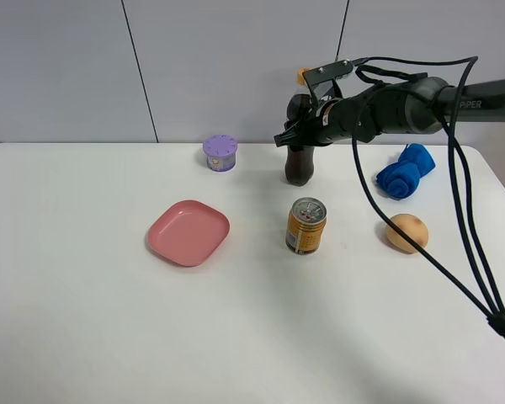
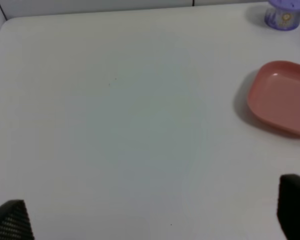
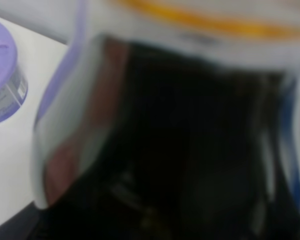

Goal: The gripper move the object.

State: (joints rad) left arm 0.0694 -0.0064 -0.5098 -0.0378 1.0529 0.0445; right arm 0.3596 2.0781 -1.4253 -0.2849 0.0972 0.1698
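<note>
The cola bottle (image 1: 300,165) stands upright at the back middle of the white table (image 1: 84,320). Its dark lower body shows, and its orange cap (image 1: 301,76) peeks out above the arm. My right gripper (image 1: 306,118) reaches in from the right and is closed around the bottle's upper half, hiding the label. In the right wrist view the dark bottle (image 3: 180,150) fills the picture, blurred and very close. My left gripper (image 2: 150,215) is open and empty above bare table, with only its two dark fingertips (image 2: 10,222) showing. The left arm is out of the exterior view.
A gold drink can (image 1: 306,225) stands just in front of the bottle. A purple tub (image 1: 220,152) stands to the bottle's left, a pink plate (image 1: 188,232) front left, a blue cloth (image 1: 406,171) and an orange fruit (image 1: 406,233) to the right. Black cables (image 1: 454,219) hang at the right.
</note>
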